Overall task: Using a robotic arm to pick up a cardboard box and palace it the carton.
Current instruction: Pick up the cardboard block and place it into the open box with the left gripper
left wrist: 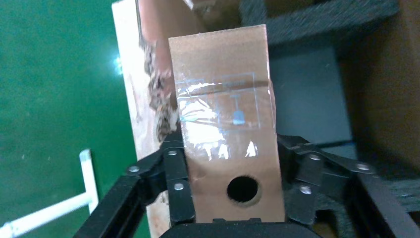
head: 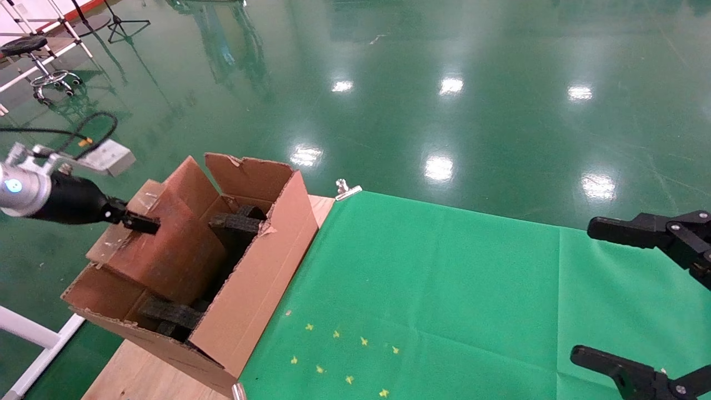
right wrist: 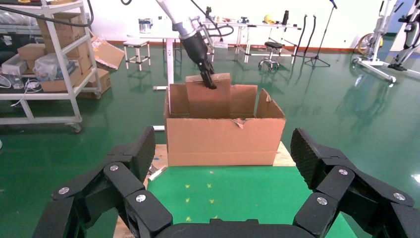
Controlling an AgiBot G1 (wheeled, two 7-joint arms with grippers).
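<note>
Cardboard box (head: 166, 244) clamped edge-on in left gripper (head: 139, 222), standing upright, lower part already down inside the carton (head: 261, 278), upper edge above the flaps. Sits in the carton's left half, dark foam pieces (head: 233, 225) to its right and at the near end. Fingers (left wrist: 173, 191) pinching both faces of the box in the wrist view. Pick done, transfer done; insertion partway. Left to do, by judgement: lower fully, release, retract clear of flaps. Carton on the table's left edge, beside the green cloth (head: 444, 289). Right gripper (right wrist: 223, 163) parked at right over the cloth, spread wide, holding nothing.
</note>
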